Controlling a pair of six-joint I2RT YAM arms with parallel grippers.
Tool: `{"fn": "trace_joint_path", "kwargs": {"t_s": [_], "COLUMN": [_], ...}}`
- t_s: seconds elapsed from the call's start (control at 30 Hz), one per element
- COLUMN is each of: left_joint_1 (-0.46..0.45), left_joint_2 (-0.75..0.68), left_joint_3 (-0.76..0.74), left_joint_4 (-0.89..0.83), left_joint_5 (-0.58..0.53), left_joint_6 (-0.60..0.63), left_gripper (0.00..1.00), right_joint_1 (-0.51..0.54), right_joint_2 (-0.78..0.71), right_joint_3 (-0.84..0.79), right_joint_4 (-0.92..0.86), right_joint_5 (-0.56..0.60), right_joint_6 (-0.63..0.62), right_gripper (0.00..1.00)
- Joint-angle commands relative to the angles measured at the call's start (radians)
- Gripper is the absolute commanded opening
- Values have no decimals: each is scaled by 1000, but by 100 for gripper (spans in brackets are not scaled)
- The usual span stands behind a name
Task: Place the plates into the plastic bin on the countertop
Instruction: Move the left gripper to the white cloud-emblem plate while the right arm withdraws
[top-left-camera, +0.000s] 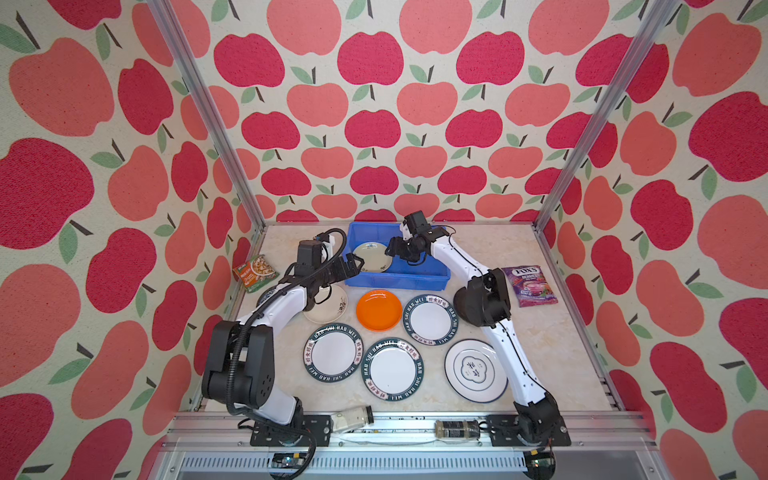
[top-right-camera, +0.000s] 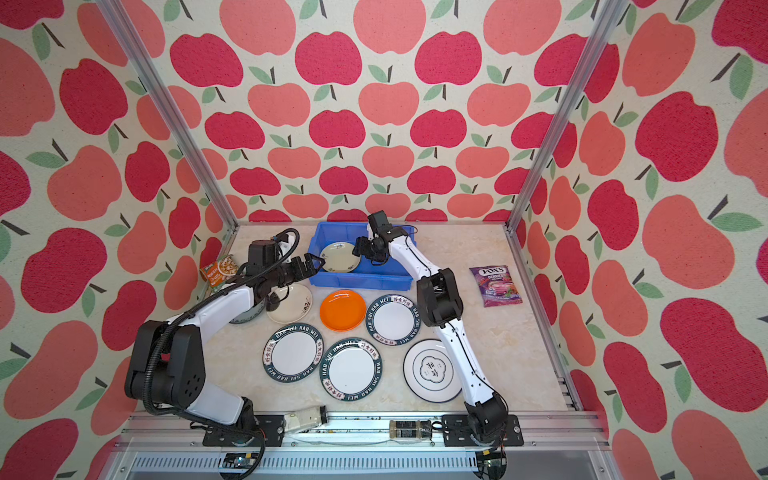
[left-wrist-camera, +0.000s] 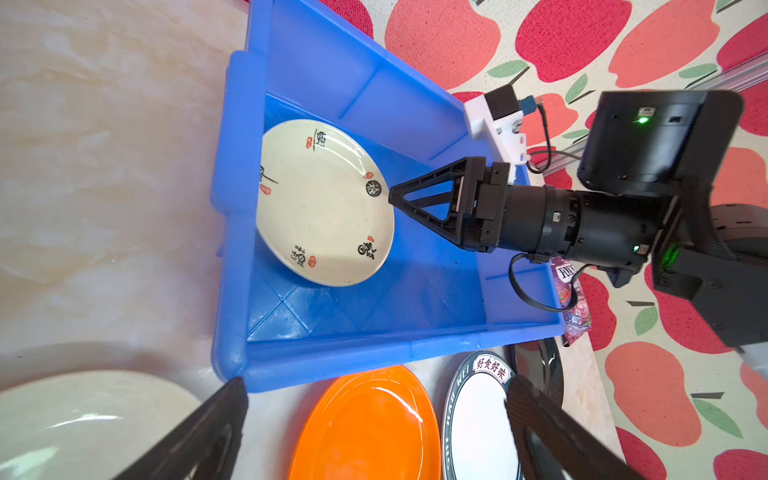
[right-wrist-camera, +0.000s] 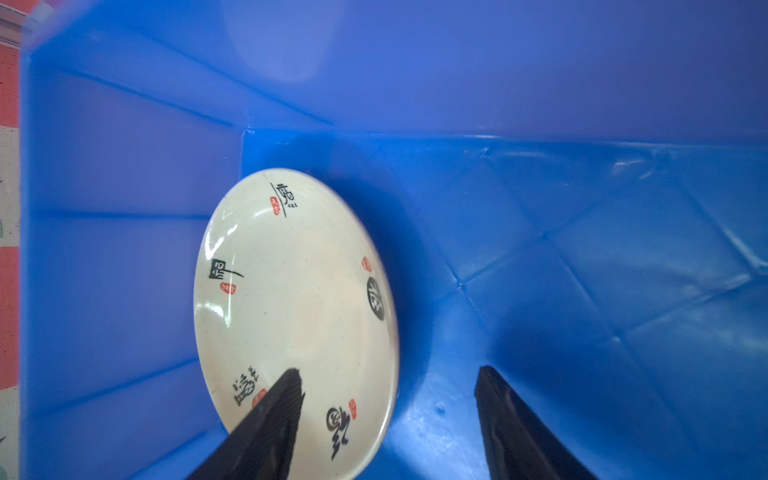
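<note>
In both top views the bright blue rectangular plastic bin (top-left-camera: 397, 280) stands at twelve o'clock on the beige marble-look countertop (top-left-camera: 540, 332). A round cream plate with black brush characters (top-left-camera: 372, 257) sits inside it, toward the bin's nine o'clock end, which leaves the three o'clock half free for more plates. The right gripper (top-left-camera: 390, 249) hangs at that plate's three o'clock rim. The left gripper (top-left-camera: 355, 264) waits at the bin's nine o'clock wall, out of the way. Other plates lie flat on the countertop from the centre to six o'clock: a glossy orange round plate (top-left-camera: 378, 310), three white round plates with dark-green lettered rims (top-left-camera: 392, 369) and a large white round plate with a black emblem (top-left-camera: 473, 370). A cream blotched plate (top-left-camera: 332, 305) lies at nine o'clock, partly under the left arm.

In the left wrist view the right gripper's tip sits at the cream plate's edge. The plate looks tilted toward the bin's end wall, though I cannot tell whether it lies flat. The left gripper's own fingers (left-wrist-camera: 540, 415) stand wide apart with nothing between them.

In the right wrist view the fingers (right-wrist-camera: 286, 399) are apart, one over the plate's face and the other over bare blue floor. The rim runs between them and neither seems to press it, so I judge the plate rests on the bin, not in a grip
</note>
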Motion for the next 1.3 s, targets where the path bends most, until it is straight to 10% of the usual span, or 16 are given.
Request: {"fn": "trace_joint_path", "kwargs": {"t_s": [0.0, 0.23, 0.47, 0.83, 1.27], "left_joint_1": [-13, -58, -165, -326, -601], "left_joint_2": [-41, -110, -171, -121, 177], "left_joint_3": [57, 85, 192, 309, 321], "left_joint_4": [-85, -203, -390, -534, -527], "left_joint_5": [-102, -367, -434, -27, 257], "left_joint_6": [54, 218, 254, 285, 265], "left_gripper": [99, 99, 99, 98, 73], "right_joint_1": [-6, 5, -10, -256, -283], "right_joint_2": [-141, -391, -871, -1497, -1654], "right_joint_3": [8, -176, -705, -1400, -1695], "right_joint_4": [-53, -46, 106, 13, -17], "right_joint_5": [58, 229, 344, 157, 6], "right_joint_6": [-68, -199, -360, -242, -119], "right_gripper": [70, 69, 68, 63, 62]}}
